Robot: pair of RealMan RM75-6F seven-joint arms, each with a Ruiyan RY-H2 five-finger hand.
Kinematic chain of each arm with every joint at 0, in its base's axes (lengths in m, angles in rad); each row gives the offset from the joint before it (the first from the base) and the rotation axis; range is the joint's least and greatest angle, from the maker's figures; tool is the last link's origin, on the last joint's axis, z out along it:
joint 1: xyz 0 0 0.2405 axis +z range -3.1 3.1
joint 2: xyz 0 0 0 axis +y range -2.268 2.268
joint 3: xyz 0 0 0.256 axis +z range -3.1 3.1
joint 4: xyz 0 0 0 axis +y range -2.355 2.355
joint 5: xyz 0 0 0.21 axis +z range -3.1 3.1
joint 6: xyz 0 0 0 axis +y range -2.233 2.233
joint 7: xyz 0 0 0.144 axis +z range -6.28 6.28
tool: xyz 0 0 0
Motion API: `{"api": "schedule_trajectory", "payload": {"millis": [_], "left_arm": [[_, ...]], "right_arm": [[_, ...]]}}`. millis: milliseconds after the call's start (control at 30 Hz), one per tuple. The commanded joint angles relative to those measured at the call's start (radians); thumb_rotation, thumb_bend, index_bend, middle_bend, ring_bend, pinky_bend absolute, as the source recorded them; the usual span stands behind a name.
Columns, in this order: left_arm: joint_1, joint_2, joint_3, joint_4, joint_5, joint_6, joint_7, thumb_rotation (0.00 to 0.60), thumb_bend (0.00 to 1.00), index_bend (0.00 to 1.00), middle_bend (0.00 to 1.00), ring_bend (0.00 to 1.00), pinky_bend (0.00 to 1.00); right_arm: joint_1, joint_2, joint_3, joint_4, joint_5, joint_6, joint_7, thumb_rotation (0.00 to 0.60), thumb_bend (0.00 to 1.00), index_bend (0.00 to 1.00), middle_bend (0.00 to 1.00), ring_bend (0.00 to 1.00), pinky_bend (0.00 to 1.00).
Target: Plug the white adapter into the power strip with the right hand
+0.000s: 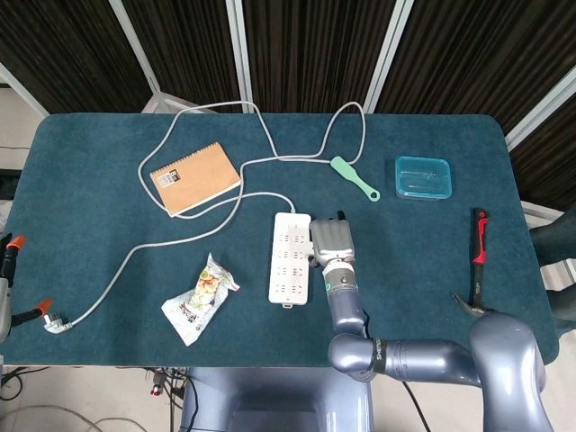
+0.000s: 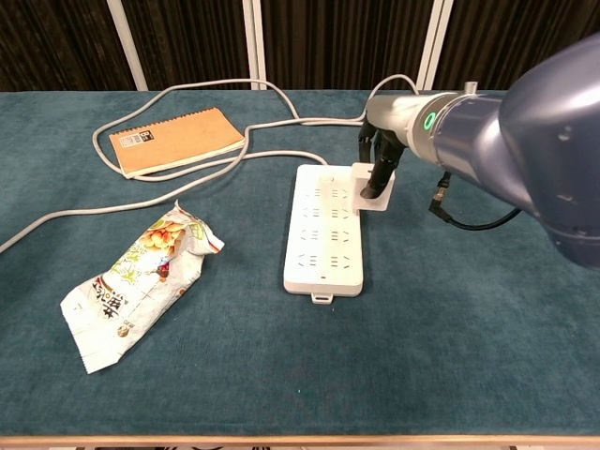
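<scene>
The white power strip [image 1: 290,256] [image 2: 323,228] lies flat in the middle of the table, its cord running back toward the notebook. My right hand [image 1: 330,243] [image 2: 378,161] holds the white adapter [image 2: 372,187] just above the strip's right edge, near its far end. In the head view the hand covers most of the adapter. I cannot tell whether the adapter touches the strip. My left hand is outside the chest view but shows at the left edge of the head view.
A brown notebook [image 1: 194,177] lies at the back left, a snack bag [image 1: 199,299] at the front left. A green brush [image 1: 354,178], a blue box [image 1: 423,177] and a hammer [image 1: 479,270] lie to the right. The strip's white cable [image 1: 135,256] loops across the table's left half.
</scene>
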Motion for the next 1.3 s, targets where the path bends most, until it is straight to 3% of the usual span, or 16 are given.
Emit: {"api": "schedule_trajectory", "payload": {"millis": [33, 600, 1300], "left_arm": [[-0.001, -0.001, 0.0, 0.001, -0.001, -0.001, 0.0, 0.6, 0.07, 0.09, 0.0, 0.0, 0.0], [0.0, 0.0, -0.006, 0.003, -0.005, 0.004, -0.015, 0.6, 0.07, 0.09, 0.0, 0.0, 0.0], [0.0, 0.0, -0.004, 0.002, -0.003, 0.005, -0.014, 0.6, 0.07, 0.09, 0.0, 0.0, 0.0]], "right_arm": [[0.004, -0.012, 0.004, 0.002, -0.007, 0.005, -0.001, 0.6, 0.48, 0.7, 0.57, 0.37, 0.12], [0.018, -0.078, 0.025, 0.083, -0.006, -0.005, -0.026, 0.6, 0.48, 0.7, 0.57, 0.37, 0.12], [0.028, -0.05, 0.059, 0.032, 0.024, 0.004, -0.091, 0.6, 0.48, 0.7, 0.57, 0.37, 0.12]]}}
